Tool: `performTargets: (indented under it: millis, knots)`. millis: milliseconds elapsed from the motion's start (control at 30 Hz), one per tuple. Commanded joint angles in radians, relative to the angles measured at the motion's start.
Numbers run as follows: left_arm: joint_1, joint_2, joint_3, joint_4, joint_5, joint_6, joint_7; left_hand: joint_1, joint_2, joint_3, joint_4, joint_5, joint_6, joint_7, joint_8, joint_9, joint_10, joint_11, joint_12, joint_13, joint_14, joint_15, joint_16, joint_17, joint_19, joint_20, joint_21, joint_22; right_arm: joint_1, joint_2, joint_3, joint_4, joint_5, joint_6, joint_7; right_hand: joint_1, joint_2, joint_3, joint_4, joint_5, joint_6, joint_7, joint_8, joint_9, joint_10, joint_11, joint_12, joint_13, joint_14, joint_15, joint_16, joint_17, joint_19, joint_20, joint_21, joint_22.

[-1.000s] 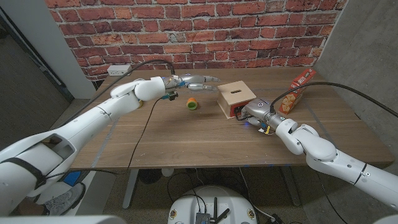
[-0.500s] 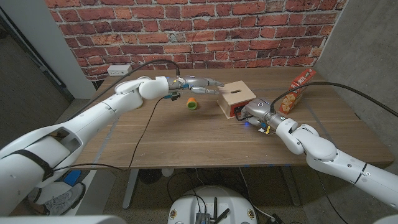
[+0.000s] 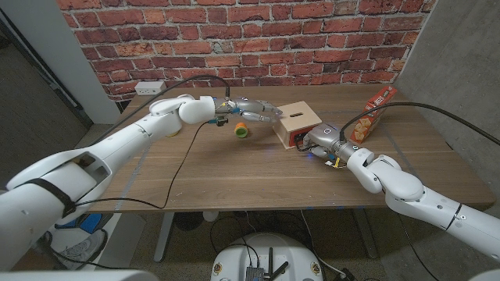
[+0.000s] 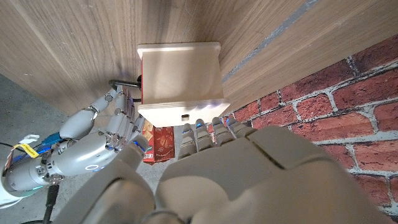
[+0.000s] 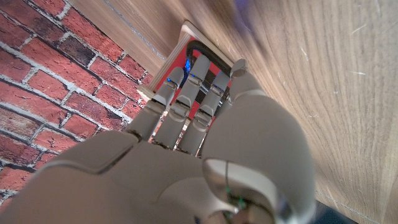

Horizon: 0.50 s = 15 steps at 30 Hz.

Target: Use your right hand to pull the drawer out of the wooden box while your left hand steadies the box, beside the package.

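Right hand [image 3: 319,141] has its fingers hooked on the red drawer [image 5: 200,61] front of the box [image 3: 297,122]; left hand [image 3: 254,110], fingers spread, reaches just beside the box, package [image 3: 370,115] beyond

Wooden box [image 3: 297,123] mid-table, package [image 3: 373,115] well to its right. Left hand [image 3: 254,110] just left of box; right hand [image 3: 314,141] at box's front face — cup [image 3: 242,130] left of box.

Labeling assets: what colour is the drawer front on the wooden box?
Red, with a black handle; the drawer front shows best in the right wrist view.
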Motion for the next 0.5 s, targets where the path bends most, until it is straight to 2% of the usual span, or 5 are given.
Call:
performTargets:
  millis: [33, 500]
  knots:
    - [-0.032, -0.025, 0.033, 0.064, 0.040, -0.040, 0.039, -0.001, 0.081, 0.000, 0.009, 0.006, -0.010, 0.005, 0.000, -0.001, -0.018, 0.000, -0.002, 0.000, -0.017, -0.080, 0.001, 0.002, -0.007, -0.164, 0.012, 0.002, 0.008, 0.003, -0.001, 0.000, 0.000, 0.001, 0.015, -0.009, 0.002, 0.006, 0.002, 0.000, 0.005, 0.000, 0.006, 0.004, 0.010, 0.003, 0.000, 0.004, 0.012, -0.082, -0.006, 0.005, 0.001, -0.131, -0.003, 0.001]
    - [-0.043, -0.031, 0.046, 0.084, 0.037, -0.058, 0.047, 0.006, 0.092, 0.000, 0.005, 0.007, -0.022, 0.004, 0.000, -0.001, -0.039, -0.003, -0.002, -0.001, -0.041, -0.078, 0.001, 0.001, 0.029, -0.166, 0.029, 0.001, 0.011, 0.005, -0.003, 0.005, -0.001, 0.002, 0.011, -0.013, 0.002, 0.008, 0.000, 0.001, 0.004, 0.000, 0.004, 0.003, 0.010, 0.002, 0.000, 0.003, 0.013, -0.082, -0.010, 0.008, 0.003, -0.131, -0.003, 0.001]
